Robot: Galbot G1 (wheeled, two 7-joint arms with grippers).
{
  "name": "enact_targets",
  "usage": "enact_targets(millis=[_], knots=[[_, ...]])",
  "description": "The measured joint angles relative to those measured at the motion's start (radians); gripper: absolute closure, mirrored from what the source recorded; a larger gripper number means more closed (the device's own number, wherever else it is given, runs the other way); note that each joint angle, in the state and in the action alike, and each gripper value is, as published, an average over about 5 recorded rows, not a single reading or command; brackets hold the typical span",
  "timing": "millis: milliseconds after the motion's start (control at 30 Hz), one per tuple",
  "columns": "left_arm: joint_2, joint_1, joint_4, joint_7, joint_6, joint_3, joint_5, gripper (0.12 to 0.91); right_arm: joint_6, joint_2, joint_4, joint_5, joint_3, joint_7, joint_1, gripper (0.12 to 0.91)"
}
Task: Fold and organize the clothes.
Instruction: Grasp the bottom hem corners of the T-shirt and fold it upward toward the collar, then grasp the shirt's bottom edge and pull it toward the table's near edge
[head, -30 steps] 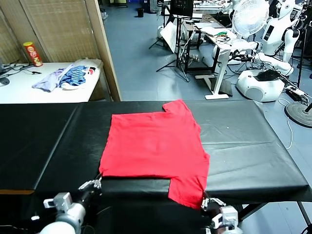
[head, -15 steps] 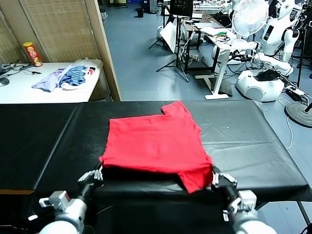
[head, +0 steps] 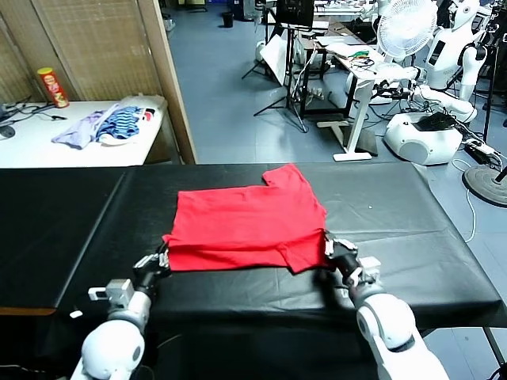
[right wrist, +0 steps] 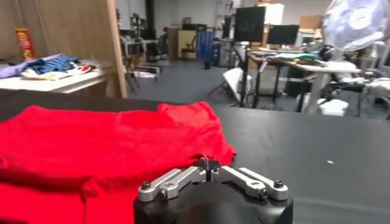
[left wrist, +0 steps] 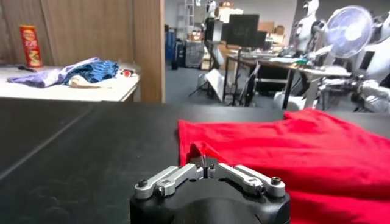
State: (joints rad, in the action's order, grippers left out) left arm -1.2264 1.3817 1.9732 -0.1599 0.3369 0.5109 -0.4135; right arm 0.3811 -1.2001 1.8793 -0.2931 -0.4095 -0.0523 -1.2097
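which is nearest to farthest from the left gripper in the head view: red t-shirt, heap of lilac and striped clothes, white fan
1. red T-shirt, right at the left gripper, on the black table.
2. heap of lilac and striped clothes, on the white side table, far left.
3. white fan, far back on the right.

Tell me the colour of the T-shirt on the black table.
Plain bright red T-shirt; the head view shows it best.
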Motion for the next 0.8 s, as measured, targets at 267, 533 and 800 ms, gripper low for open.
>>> enact_targets(millis=[267, 533, 800], knots=[[0.014, 0.033, 0.015, 0.016, 0.008, 0.009, -0.011, 0.393, -0.001, 0.019, 0.088, 0.017, -0.039, 0.015, -0.110, 0.230], [0.006, 0.062, 0.011, 0.022, 0.057, 0.024, -0.146, 0.233, -0.015, 0.006, 0.090, 0.038, -0.051, 0.009, -0.180, 0.442], [-0.003, 0.065, -0.010, 0.026, 0.052, 0.030, -0.196, 0.407, -0.008, -0.014, 0.074, 0.042, -0.043, 0.018, -0.188, 0.849]])
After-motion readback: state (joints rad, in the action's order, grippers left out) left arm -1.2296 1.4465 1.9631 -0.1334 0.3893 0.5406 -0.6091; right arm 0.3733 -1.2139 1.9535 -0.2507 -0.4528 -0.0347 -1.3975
